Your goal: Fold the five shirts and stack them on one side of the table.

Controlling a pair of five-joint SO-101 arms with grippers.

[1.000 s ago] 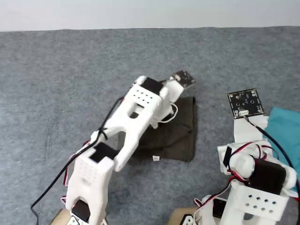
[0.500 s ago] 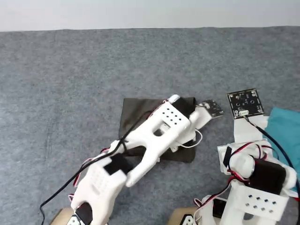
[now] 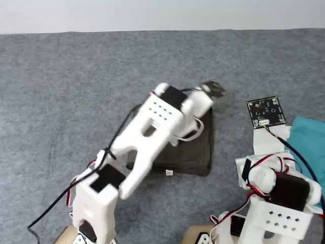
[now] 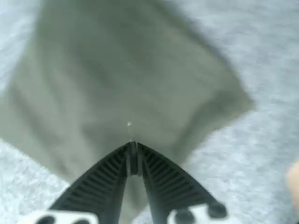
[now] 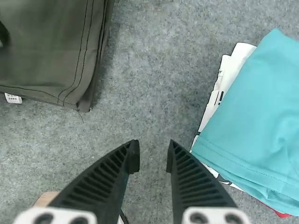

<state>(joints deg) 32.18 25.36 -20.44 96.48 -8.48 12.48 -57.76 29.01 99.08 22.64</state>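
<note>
Plainly, the left gripper (image 3: pixel 212 90) hangs over the middle of the folded dark shirt (image 3: pixel 192 150) mid-table, jaws pressed together with nothing visibly caught. Dragged low across the cloth, it could pull the fold open or skew it. Further right, the right gripper (image 5: pixel 150 156), jaws parted and empty, sits over bare table (image 5: pixel 154 70); a careless sweep might knock the teal shirt (image 5: pixel 252 116) pile just beside it.

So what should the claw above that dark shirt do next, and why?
The left claw is shut above the dark shirt, which looks folded but lies apart from the pile topped by the teal shirt. So it should probably open and lower onto the shirt's edge to grip it, ready to carry it to that pile.
</note>
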